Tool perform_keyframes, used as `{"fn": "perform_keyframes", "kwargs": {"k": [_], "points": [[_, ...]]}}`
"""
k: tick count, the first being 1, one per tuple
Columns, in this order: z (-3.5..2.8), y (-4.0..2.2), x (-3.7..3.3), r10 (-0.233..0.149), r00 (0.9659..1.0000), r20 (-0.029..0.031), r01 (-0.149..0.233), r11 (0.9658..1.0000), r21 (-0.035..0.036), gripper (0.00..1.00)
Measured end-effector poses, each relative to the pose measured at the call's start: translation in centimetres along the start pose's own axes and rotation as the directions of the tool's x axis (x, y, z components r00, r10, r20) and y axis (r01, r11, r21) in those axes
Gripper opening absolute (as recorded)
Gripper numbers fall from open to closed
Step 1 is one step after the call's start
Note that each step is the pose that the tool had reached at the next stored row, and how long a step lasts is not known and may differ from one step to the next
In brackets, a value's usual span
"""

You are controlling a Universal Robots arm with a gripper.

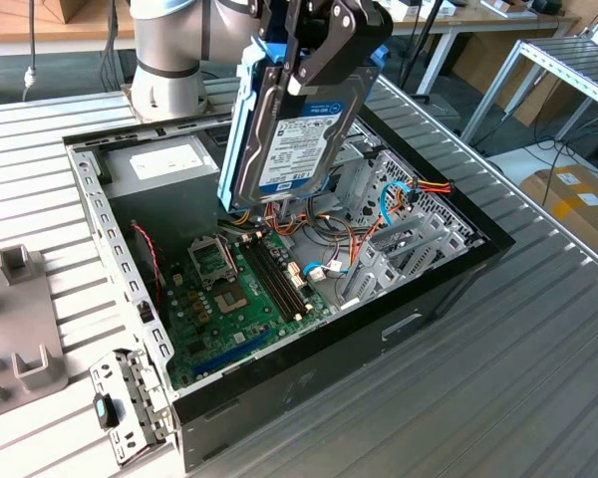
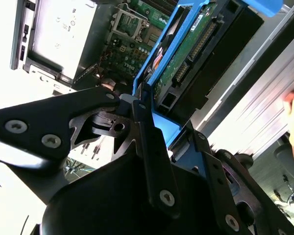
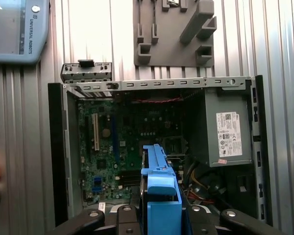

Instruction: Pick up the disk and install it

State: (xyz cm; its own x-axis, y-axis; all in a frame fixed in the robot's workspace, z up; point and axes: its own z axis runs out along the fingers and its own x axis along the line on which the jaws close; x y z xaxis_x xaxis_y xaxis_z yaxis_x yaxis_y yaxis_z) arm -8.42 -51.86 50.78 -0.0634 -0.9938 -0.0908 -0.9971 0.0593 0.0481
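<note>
The disk [image 1: 289,129] is carried in the air, clear of everything, over the open computer case [image 1: 379,339]. It hangs on edge and slightly tilted, with its label face turned to the exterior view and its blue frame seen edge-on in the first wrist view [image 3: 159,196]. Its upper end is grasped firmly by the gripper [image 1: 314,60], with the jaws closed on the blue frame, as is seen up close in the second wrist view [image 2: 142,100].

The pick-up is judged done; the install is not, as nothing is seated. The circuit board [image 1: 229,299] lies directly beneath. The metal drive cage [image 1: 399,239] is found at about four o'clock from the disk in the exterior view. Seating would call for the frame's rails to be squared to a bay and the loose cables [image 1: 394,199] to be cleared.

The arm's base [image 1: 169,60] stands on the bench [image 1: 538,378] at about ten o'clock from the disk, and the wrist is reached out over the case, pointing downward.
</note>
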Motion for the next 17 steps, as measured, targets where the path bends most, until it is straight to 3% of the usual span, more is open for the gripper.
{"fn": "perform_keyframes", "kwargs": {"k": [9,13,17], "points": [[0.02,-0.29,0.21,0.000,1.0000,0.0000,0.000,1.0000,0.0000,0.37],[0.08,-1.22,1.28,0.000,1.0000,0.0000,0.000,1.0000,0.0000,0.37],[0.08,-1.36,1.44,0.000,1.0000,-0.0001,0.000,1.0000,0.0000,0.37]]}}
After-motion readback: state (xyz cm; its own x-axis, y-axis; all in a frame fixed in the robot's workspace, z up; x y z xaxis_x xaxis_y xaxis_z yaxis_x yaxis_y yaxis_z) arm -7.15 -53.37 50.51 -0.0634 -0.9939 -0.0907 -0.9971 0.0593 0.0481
